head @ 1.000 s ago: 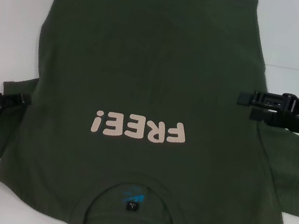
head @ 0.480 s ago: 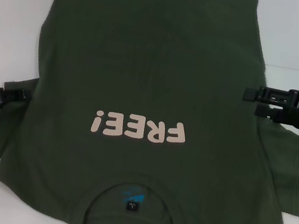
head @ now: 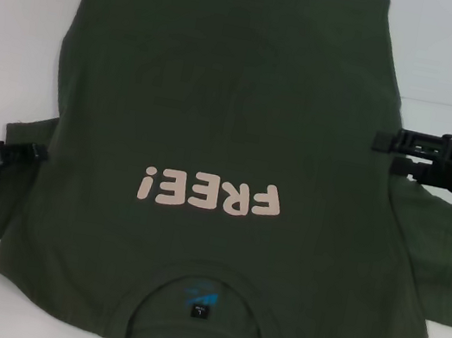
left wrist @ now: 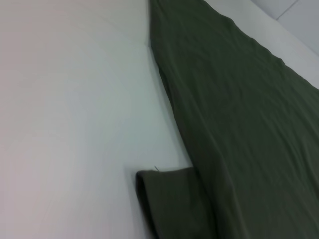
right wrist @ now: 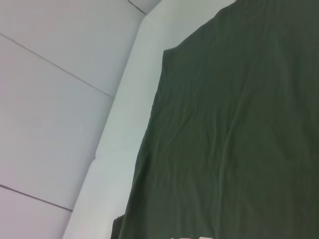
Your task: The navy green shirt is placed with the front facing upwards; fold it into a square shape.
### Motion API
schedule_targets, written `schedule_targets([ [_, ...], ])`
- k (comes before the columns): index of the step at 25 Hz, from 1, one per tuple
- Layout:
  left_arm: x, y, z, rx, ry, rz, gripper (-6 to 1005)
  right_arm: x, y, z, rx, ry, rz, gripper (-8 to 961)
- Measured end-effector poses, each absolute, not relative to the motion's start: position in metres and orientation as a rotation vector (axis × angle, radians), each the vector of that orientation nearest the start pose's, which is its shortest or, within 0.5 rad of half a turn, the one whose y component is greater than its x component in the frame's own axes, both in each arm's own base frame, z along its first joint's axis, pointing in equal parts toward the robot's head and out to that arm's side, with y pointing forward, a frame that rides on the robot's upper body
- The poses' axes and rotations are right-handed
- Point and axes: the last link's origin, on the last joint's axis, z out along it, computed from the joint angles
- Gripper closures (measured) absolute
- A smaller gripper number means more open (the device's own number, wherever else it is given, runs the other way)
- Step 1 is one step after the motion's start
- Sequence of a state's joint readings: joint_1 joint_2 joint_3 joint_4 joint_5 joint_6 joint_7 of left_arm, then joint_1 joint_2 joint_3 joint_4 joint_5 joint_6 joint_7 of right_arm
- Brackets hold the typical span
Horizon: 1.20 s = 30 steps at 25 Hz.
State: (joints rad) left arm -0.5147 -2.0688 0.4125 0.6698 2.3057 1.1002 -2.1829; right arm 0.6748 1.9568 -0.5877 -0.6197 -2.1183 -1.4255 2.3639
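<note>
Since a second earlier, my right gripper (head: 384,153) slid rightward, fingers apart over the navy green shirt's (head: 218,115) right edge. My left gripper (head: 27,157), fingers also apart, lay at frame left on the sleeve. Face up, the shirt ran top to bottom, collar toward the bottom edge.

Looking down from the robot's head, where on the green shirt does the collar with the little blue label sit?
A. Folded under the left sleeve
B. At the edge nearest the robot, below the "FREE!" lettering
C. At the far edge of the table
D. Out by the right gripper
B: in the head view the collar lies at the near edge of the navy green shirt, just below the upside-down "FREE!" print.
</note>
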Motion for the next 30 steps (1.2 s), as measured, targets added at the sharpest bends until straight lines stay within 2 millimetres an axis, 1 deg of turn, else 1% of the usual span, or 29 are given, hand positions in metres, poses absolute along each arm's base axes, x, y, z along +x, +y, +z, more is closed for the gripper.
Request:
schedule_targets([
  [7, -0.362, 0.357, 0.038, -1.795, -1.684, -0.489, 144, 0.262, 0.392, 0.055, -2.185, 1.775, 0.756, 146],
  [12, -0.361, 0.358, 0.040, -1.795, -1.657, -0.452, 184, 0.263, 0.392, 0.055, -2.180, 1.775, 0.756, 146],
  [23, -0.358, 0.360, 0.044, -1.813, -1.613, -0.433, 619, 0.266, 0.393, 0.061, -2.150, 1.780, 0.790, 146],
  [30, -0.355, 0.361, 0.044, -1.856, -1.569, -0.404, 828, 0.266, 0.393, 0.064, -2.138, 1.785, 0.798, 146],
])
